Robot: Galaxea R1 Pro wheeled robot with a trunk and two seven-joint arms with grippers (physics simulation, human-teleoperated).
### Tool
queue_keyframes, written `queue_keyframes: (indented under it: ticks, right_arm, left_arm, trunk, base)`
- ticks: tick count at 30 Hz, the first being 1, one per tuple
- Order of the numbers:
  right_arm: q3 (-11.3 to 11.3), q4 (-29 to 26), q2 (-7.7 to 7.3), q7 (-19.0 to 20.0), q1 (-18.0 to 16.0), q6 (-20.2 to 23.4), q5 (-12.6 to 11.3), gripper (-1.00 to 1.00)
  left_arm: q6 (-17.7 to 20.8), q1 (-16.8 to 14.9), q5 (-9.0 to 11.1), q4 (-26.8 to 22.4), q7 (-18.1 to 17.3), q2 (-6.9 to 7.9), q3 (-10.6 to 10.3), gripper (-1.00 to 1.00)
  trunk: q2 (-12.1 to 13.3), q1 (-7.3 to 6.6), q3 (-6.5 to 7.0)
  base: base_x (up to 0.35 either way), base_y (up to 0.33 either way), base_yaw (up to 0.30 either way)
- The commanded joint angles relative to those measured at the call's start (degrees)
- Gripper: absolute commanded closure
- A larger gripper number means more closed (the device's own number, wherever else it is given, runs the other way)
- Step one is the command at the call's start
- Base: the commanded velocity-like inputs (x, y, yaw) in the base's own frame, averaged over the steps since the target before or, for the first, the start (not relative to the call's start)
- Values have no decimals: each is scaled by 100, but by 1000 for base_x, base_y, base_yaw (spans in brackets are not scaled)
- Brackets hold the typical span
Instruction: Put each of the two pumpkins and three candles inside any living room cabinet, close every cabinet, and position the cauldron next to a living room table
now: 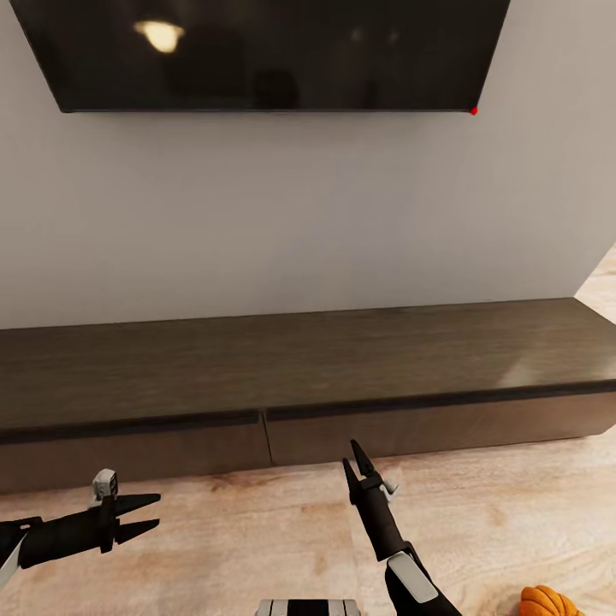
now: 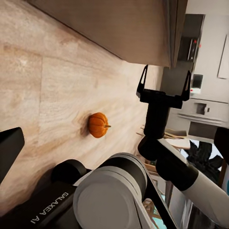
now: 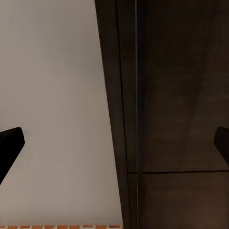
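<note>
You face a plain pale wall [image 1: 282,214] with a dark television [image 1: 265,51] mounted high on it, a lamp's glow reflected in its screen. Below the television, light wood-plank floor [image 1: 257,530] spreads toward you.

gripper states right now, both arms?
Left gripper: open, empty, above the light wooden floor.
Right gripper: open, empty, pointed at the long dark-brown wooden cabinet.

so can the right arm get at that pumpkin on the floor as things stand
Probably yes. The pumpkin lies on bare floor just beside the right arm, nothing between them. The right gripper is open and empty but points at the cabinet, so it must swing back and down.
</note>
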Motion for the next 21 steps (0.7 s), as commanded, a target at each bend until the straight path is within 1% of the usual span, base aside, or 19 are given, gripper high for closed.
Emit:
queue_keyframes:
  ticks: [1,6,21]
  right_arm:
    - [-11,2,3,19,-3,60,-36,-100]
    - [-11,2,3,25,-3,60,-36,-100]
    - [-10,2,3,28,-3,60,-36,-100]
  left_arm:
    - [53,-1,-5,-1,-22,1,0,-100]
    - [43,-1,-1,-1,-22,1,0,-100]
    - [38,-1,0,6,-22,1,0,-100]
  trunk:
    - [-2,-1,-4]
    - [-2,-1,-4]
    - [-2,-1,-4]
  base:
    - [0,0,0]
    - [4,0,0]
    - [63,0,0]
